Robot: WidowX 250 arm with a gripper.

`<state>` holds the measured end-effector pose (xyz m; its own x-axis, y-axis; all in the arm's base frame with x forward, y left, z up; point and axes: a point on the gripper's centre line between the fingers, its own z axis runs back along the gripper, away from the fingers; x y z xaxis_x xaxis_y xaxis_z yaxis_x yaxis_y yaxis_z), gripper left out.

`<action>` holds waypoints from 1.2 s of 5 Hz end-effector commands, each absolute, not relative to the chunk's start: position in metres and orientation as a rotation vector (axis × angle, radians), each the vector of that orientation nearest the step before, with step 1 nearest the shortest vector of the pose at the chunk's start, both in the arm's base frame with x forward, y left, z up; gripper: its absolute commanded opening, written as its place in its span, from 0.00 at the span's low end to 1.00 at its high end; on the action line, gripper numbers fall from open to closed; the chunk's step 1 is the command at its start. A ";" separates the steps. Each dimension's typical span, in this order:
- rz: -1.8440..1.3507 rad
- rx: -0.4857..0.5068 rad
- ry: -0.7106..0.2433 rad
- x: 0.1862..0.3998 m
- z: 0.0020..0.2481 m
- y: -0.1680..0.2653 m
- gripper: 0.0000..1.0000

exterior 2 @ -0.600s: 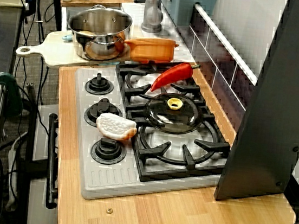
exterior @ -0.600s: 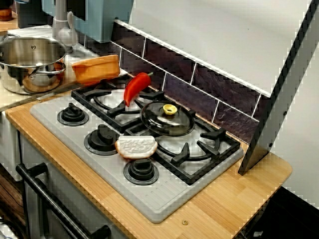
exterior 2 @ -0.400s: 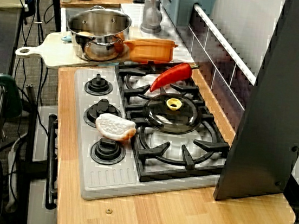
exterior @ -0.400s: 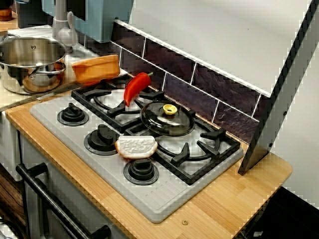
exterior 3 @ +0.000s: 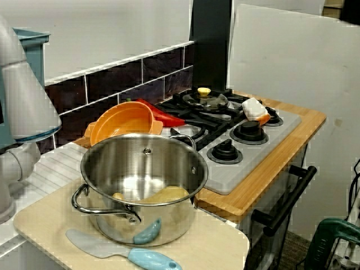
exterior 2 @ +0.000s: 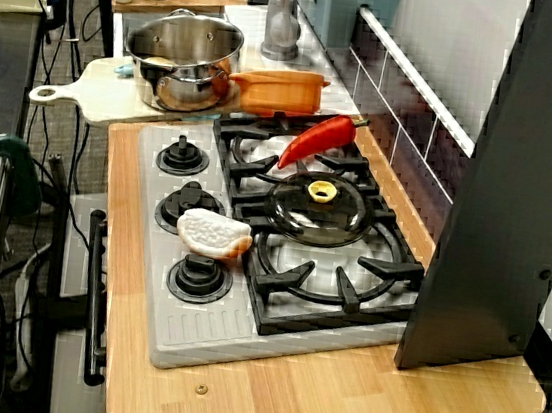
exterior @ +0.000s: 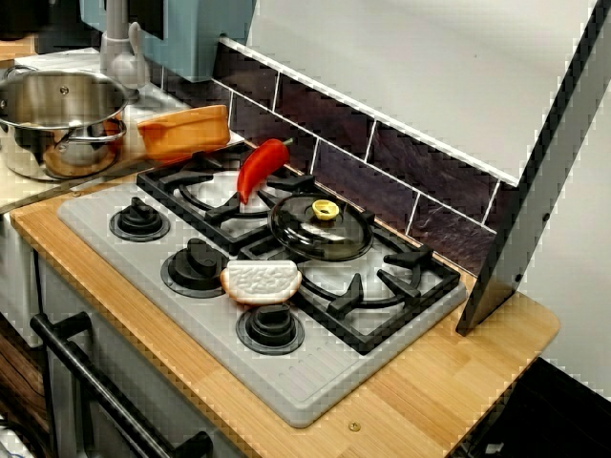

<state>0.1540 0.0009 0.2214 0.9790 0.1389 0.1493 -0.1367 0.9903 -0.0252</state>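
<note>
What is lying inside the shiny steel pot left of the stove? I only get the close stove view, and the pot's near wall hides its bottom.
Observer: In the view from the pot's end, pale yellow pieces lie on the bottom of the steel pot. I cannot tell what they are.
Operator: What does the pot stand on?
Observer: A pale cutting board with a holed handle, which shows plainly in the high view along the counter.
Operator: Anything else on that board?
Observer: A grey spatula with a light blue handle lies on it, on the side of the pot away from the stove.
</note>
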 end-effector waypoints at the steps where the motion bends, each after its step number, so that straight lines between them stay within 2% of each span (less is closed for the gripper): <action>1: 0.322 0.041 -0.193 0.242 0.193 0.020 1.00; 3: 0.410 0.053 -0.224 0.317 0.171 0.026 1.00; 4: 0.443 0.043 -0.233 0.345 0.165 0.030 1.00; 5: 0.436 0.052 -0.249 0.363 0.153 0.029 1.00; 6: 0.391 0.066 -0.267 0.370 0.144 0.023 1.00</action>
